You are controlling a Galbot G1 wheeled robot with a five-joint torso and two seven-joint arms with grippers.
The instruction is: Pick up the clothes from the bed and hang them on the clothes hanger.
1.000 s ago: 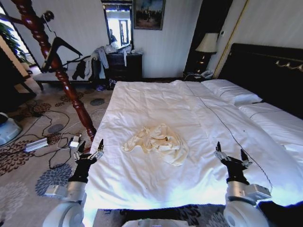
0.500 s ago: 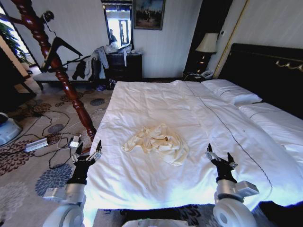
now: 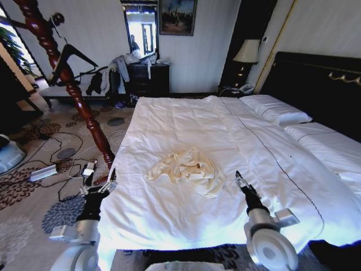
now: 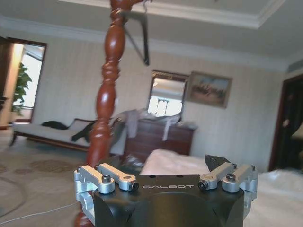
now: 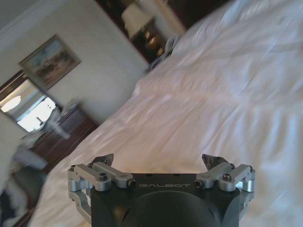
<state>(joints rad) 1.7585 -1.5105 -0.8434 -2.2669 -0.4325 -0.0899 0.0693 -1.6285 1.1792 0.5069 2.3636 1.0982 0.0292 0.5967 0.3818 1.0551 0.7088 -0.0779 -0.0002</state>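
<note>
Clothes (image 3: 186, 171), one cream, off-white soft garment, lie crumpled in a loose heap on the smooth white duvet of the very large bed (image 3: 225, 130), near the foot end and a little toward the robot's left of the bed's middle. The bed has white pillows and a dark, nearly black headboard on the robot's right side of the head view. The right gripper (image 3: 241, 183) is above the duvet at the near edge of the bed, close beside the garment but apart from it; in the right wrist view the right gripper (image 5: 160, 163) has its jaws spread wide, with nothing between them, and white bedding lies beyond them. The left gripper (image 3: 97, 183) is at the near left corner of the bed, above the patterned carpet and near the foot of a turned red-brown wooden post (image 3: 67, 79); in the left wrist view its jaws are also spread and hold nothing. The thin black shoulder-shaped clothes hanger (image 3: 70, 56) hangs high on this post, well apart from the garment. A heap of dark and grey clothing (image 3: 110, 76) lies by the dark wooden dresser (image 3: 148, 79) at the far wall.
</note>
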